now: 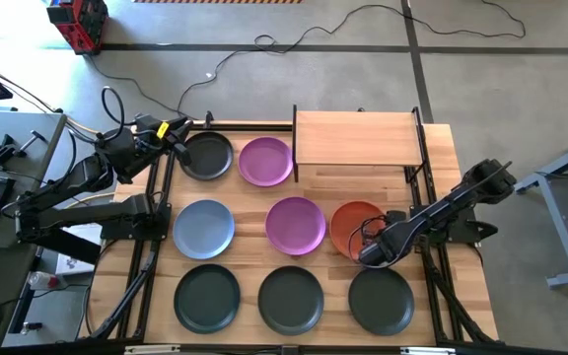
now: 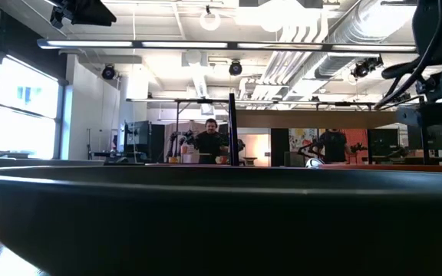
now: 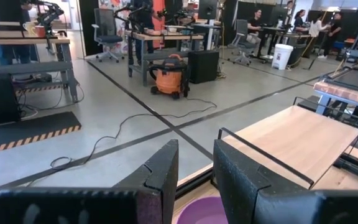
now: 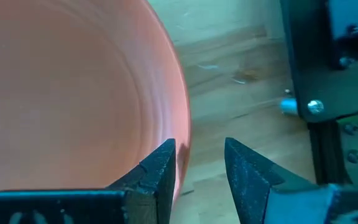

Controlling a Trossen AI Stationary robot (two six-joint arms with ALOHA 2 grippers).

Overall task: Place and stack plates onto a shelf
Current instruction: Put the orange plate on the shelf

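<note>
Over the orange-red plate's (image 4: 61, 93) rim, right gripper (image 4: 199, 163) fingers parted, straddling it ungripped.

Wood, metal and smooth plates

The bench (image 1: 452, 158) is of light wood planks with visible grain. The shelf (image 1: 355, 138) is a smooth pale wood board framed by thin black metal rods. The orange-red plate (image 4: 61, 93) looks smooth with a soft sheen. The dark plates (image 1: 290, 299) look matt.
</note>
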